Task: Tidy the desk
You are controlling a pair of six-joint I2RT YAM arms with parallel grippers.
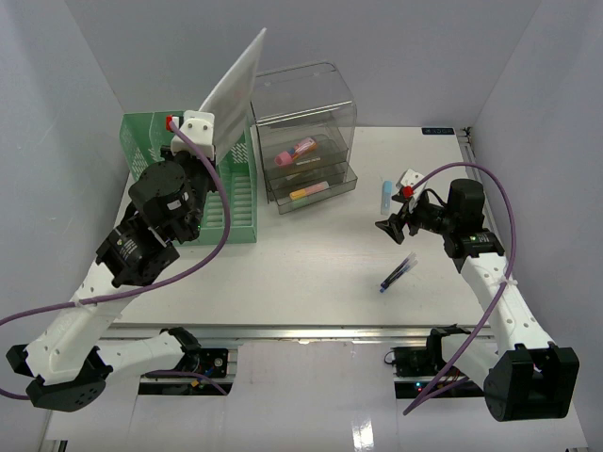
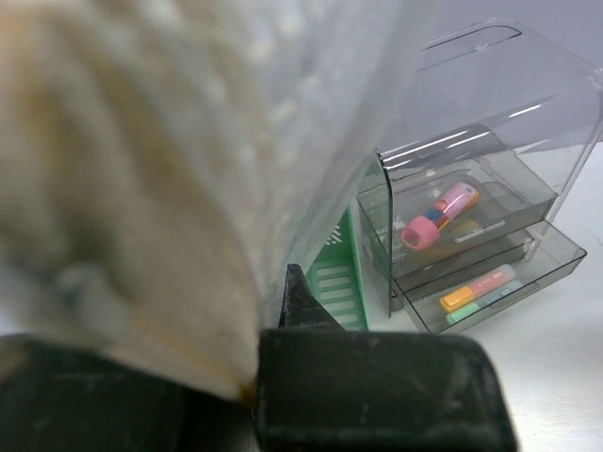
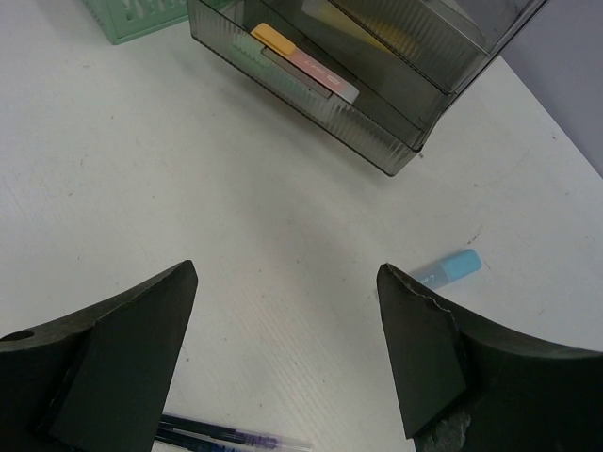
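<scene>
The left gripper (image 1: 205,139) is closed on a white sheet (image 1: 236,85) above the green rack (image 1: 243,202); the sheet is judged light, flexible, best pinched at an edge; the desk (image 1: 311,273) lies beneath everything, rigid, not liftable; the right gripper (image 1: 394,229) is spread open, empty, above a pen (image 1: 398,273).

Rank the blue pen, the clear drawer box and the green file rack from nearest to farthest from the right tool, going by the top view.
1. Blue pen, just in front of the right tool, toward the bases.
2. Clear drawer box, farther back and left.
3. Green file rack, far left, past the box.
</scene>
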